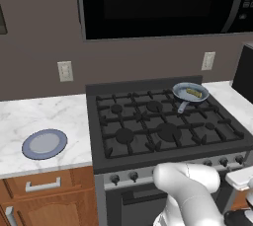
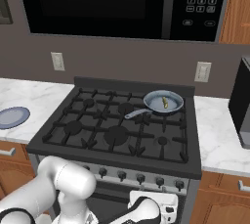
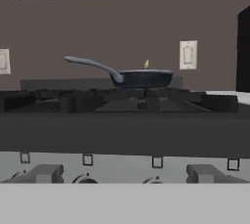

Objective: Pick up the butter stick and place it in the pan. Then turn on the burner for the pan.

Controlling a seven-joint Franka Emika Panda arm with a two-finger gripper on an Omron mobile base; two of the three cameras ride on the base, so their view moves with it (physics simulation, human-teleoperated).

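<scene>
The pan (image 1: 184, 89) sits on the stove's back right burner with its grey-blue handle pointing forward and left. The butter stick (image 1: 192, 92) lies inside it, also seen as the butter stick (image 2: 165, 102) in the pan (image 2: 172, 99). From the hand view, the pan (image 3: 144, 78) is in profile and the butter stick (image 3: 146, 64) pokes just above its rim. My gripper (image 3: 126, 175) is open and holds nothing. It hangs low in front of the stove, level with the knob row (image 2: 140, 179), fingers (image 3: 46, 173) wide apart.
A flat blue plate (image 1: 44, 143) rests on the marble counter left of the stove (image 1: 168, 121). A black microwave (image 2: 122, 3) hangs above. A dark appliance (image 2: 241, 110) stands on the right counter. Wooden drawers (image 1: 44, 185) lie below the left counter.
</scene>
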